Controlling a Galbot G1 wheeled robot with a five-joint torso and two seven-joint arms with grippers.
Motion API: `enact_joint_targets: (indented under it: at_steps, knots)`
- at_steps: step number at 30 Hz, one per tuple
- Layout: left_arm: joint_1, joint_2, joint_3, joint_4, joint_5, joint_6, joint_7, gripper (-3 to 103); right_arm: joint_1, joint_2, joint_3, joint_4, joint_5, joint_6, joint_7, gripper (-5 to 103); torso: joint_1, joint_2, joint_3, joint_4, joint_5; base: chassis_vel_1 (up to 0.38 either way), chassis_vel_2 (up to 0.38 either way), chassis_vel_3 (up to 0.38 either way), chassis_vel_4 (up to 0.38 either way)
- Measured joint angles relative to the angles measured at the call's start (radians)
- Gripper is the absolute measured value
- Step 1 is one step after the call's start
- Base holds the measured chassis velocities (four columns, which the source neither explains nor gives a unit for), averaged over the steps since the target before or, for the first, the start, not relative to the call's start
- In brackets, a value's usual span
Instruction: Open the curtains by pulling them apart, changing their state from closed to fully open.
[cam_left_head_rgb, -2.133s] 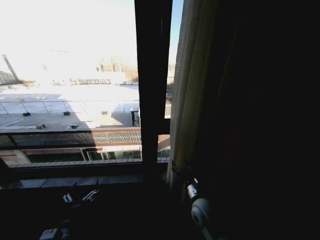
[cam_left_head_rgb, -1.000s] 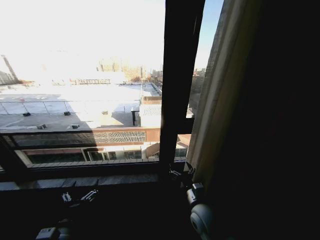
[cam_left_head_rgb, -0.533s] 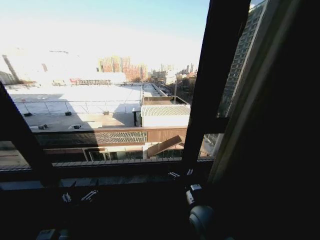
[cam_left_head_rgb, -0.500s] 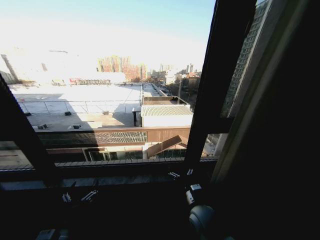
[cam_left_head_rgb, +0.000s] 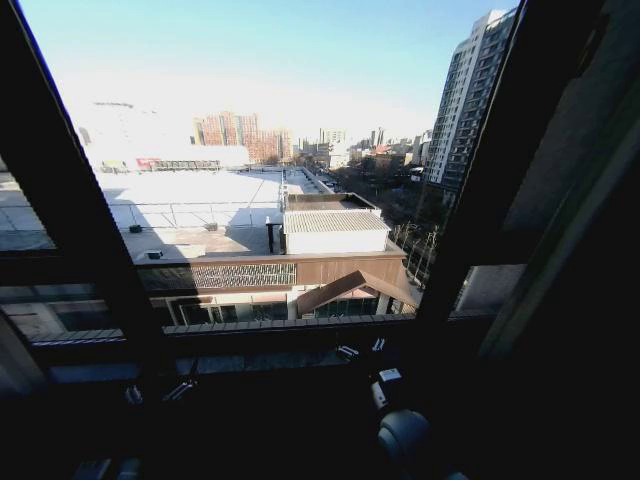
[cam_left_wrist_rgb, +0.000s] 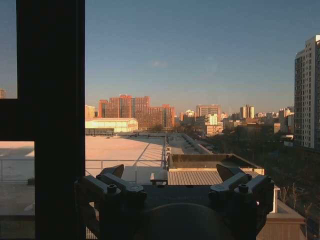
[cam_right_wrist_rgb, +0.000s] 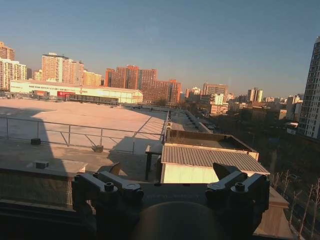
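**Curtain drawn far to the right of the window frame bar**

Since the earlier pictures, the window frame has shifted to the right in the head view, but the camera has not turned; the right curtain panel (cam_left_head_rgb: 575, 250), seen before as a pale pleated band near the middle, is now found at the right edge, in deep shadow, right of the slanted window frame bar (cam_left_head_rgb: 480, 180). Its long axis runs upward, leaning with the bar. Between this bar and the other dark bar (cam_left_head_rgb: 75, 190) the glass is uncovered, and roofs and towers are seen through it. A second panel cannot be made out left of that bar.

The right gripper (cam_left_head_rgb: 361, 351) is held low, below the foot of the frame bar and a little left of it; the curtain lies to its right and above. In the right wrist view the right gripper (cam_right_wrist_rgb: 170, 186) is spread wide with nothing between the fingers. The left gripper (cam_left_head_rgb: 158, 393) is parked low and well left of the bar; in its wrist view the left gripper (cam_left_wrist_rgb: 172, 187) is also wide and empty. The right arm is judged the nearer one to the panel.
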Motion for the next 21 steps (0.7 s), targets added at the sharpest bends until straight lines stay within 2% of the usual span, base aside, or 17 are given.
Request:
enact_joint_targets:
  at_steps: [21]
  knots:
    - [0.0, -0.006, 0.003, 0.007, 0.001, -0.001, 0.001, 100, -0.008, 0.004, -0.002, -0.002, -0.005, 0.003, -0.001, 100, 0.0, 0.0, 0.0, 0.0001, -0.0004, 0.348, 0.361, -0.345, -0.356]
